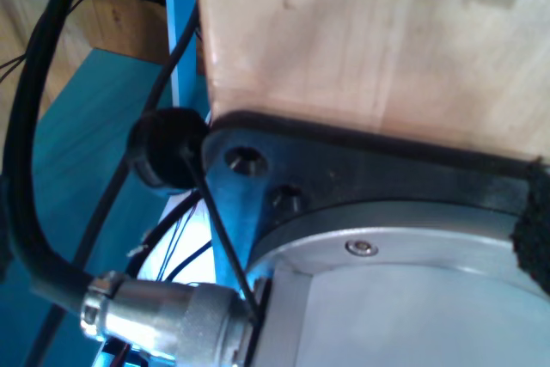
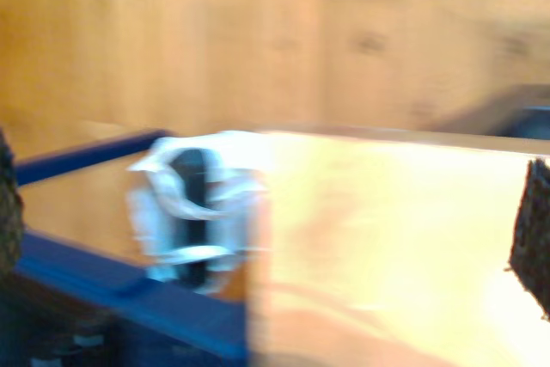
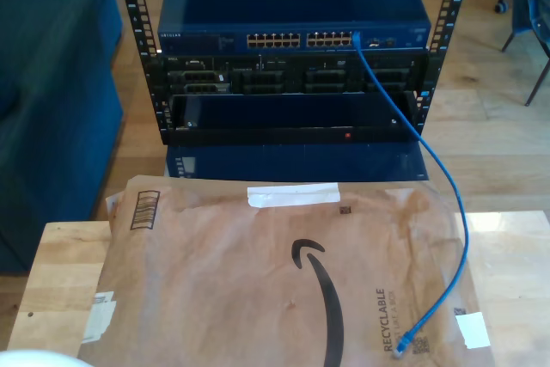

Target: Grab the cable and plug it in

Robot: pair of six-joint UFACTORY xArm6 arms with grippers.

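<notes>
Already half done: cable [image 3: 454, 204] plugged one end into switch [image 3: 292, 15], free plug [image 3: 402, 348] lying loose on paper mailer [image 3: 258, 290] below rack. Free end ungrabbed, unplugged. First, second gripper openings: both wide open.

- A wooden floor [image 3: 490, 139] of light planks spreads around the rack, sunlit at the exterior view's right.
- A black equipment rack [image 3: 129, 32] with perforated uprights stands at the far side, holding a blue network switch [image 3: 292, 6] with rows of ports above darker units.
- A dark blue upholstered piece [image 3: 51, 83] stands at the exterior view's left.
- A pale wooden table [image 3: 60, 281] lies in front, under a brown paper mailer [image 3: 258, 298] with white tape.
- Chair legs [image 3: 533, 32] show at the exterior view's upper right.
</notes>
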